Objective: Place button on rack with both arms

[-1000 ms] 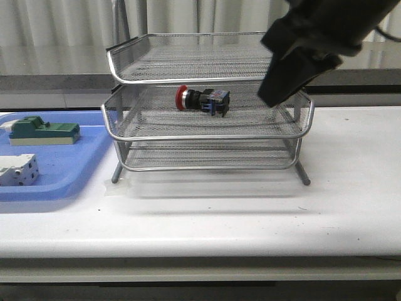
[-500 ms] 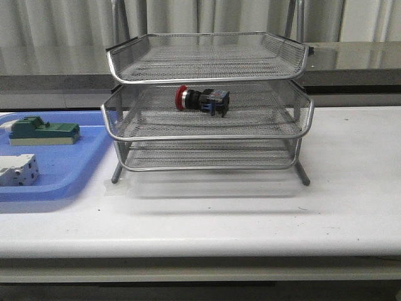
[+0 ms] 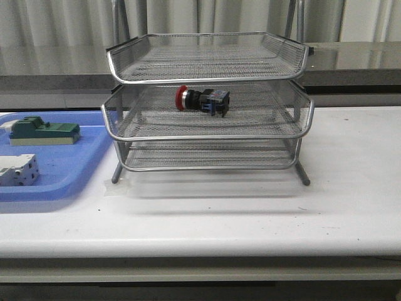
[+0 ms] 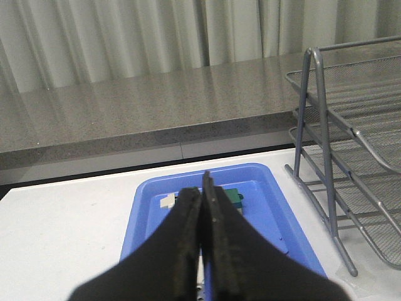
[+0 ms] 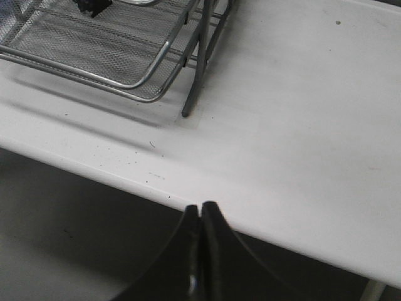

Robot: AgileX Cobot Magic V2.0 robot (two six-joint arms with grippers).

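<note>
Red-capped black push-button [image 3: 202,100] lies on silver wire-mesh rack's [image 3: 207,135] middle tier. My left hand [image 4: 202,188] and right hand [image 5: 200,216] are closed, empty, well apart from it.

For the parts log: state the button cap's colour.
Red; the button shows best in the front view.

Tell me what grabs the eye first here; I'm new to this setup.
The silver three-tier rack mid-table, with the red-capped button lying on its side in the middle tier. Left of it, a blue tray holds a green block and a white block.
</note>
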